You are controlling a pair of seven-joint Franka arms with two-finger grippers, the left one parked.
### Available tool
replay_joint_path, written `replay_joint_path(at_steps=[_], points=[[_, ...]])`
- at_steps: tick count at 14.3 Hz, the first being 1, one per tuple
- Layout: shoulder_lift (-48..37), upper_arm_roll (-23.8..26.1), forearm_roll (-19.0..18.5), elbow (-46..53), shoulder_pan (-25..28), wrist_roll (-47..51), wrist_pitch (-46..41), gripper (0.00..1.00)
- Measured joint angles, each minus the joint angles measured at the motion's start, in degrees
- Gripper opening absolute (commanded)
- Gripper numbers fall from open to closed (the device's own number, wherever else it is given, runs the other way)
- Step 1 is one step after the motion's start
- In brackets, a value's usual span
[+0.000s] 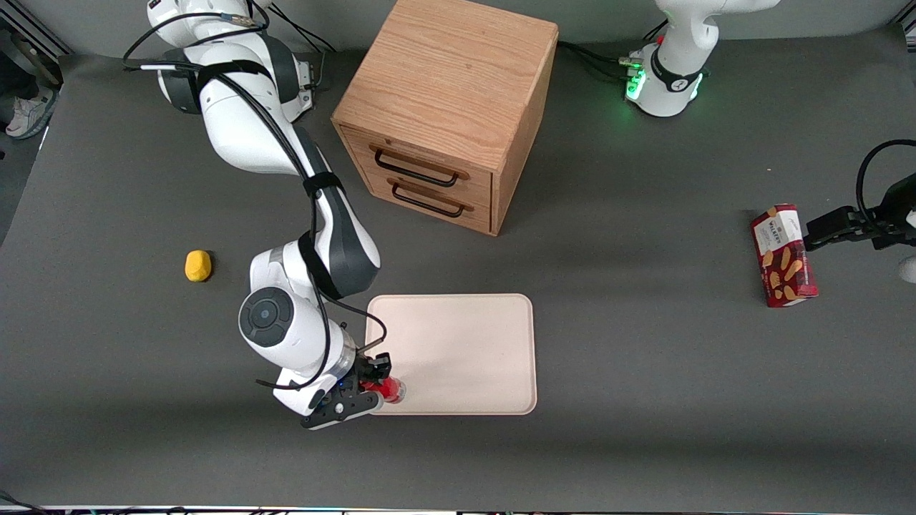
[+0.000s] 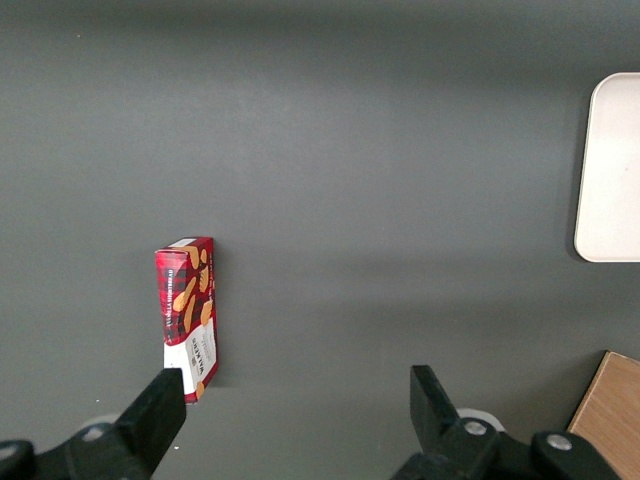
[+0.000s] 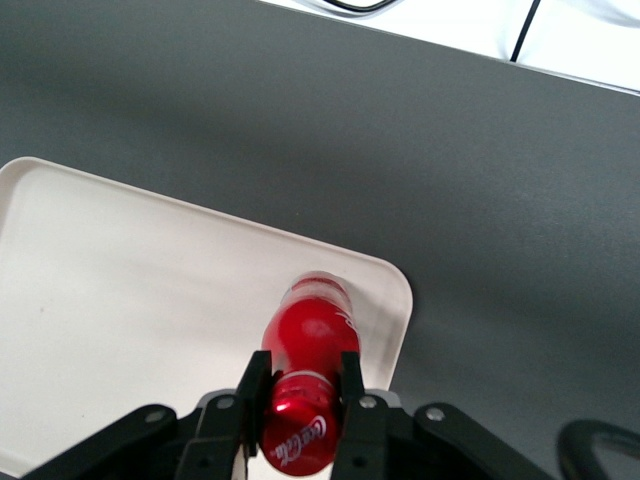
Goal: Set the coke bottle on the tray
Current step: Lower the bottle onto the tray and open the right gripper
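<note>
The small red coke bottle stands upright in a corner of the pale cream-pink tray, at the tray's near edge toward the working arm's end. My gripper is over it, its two black fingers pressed on the bottle's neck just under the red cap. In the front view the gripper is at the tray's near corner, with the bottle showing red beside the black fingers. I cannot tell if the bottle's base rests on the tray or hangs just above it.
An oak two-drawer cabinet stands farther from the front camera than the tray. A yellow lump lies toward the working arm's end. A red snack box lies toward the parked arm's end and also shows in the left wrist view.
</note>
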Motion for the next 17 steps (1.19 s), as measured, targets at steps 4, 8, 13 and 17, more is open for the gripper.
replay_joint_path(at_steps=[4, 8, 13, 17], points=[[0.0, 0.0, -1.39, -0.19, -0.02, 0.1, 0.01, 0.0], [0.01, 0.31, -1.9, -1.1, -0.01, 0.43, 0.03, 0.83], [0.0, 0.89, -1.94, -1.08, 0.03, 1.01, 0.18, 1.0], [-0.07, 0.93, -1.96, -1.03, 0.01, 1.19, 0.34, 1.0]])
